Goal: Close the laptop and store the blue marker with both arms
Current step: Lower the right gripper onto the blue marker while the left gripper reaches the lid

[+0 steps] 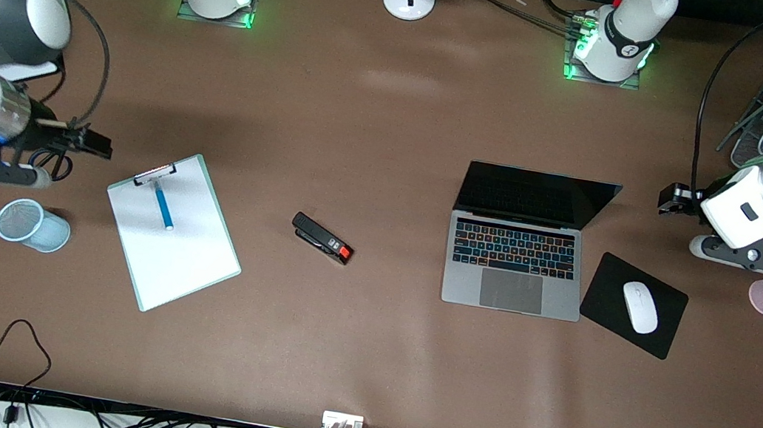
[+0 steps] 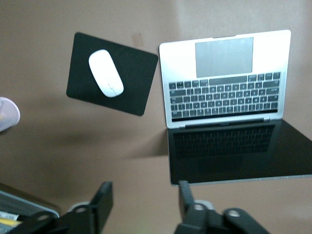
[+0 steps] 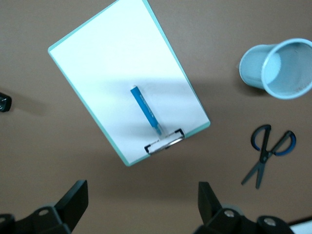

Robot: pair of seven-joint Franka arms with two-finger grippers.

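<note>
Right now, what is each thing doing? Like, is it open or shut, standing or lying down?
laptop: lid open, keys lit, screen dark.
blue marker: lying on the clipboard, not stored.
blue mesh cup: upright, looks empty.
scissors: lying flat, blades slightly apart.
stapler: lying closed.
mouse: resting on the mouse pad.
left tool: open, holding nothing.
right tool: open, holding nothing.

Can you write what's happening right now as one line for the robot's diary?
laptop: open | blue marker: on clipboard | left gripper: open, above table near laptop lid | right gripper: open, near clipboard clip
</note>
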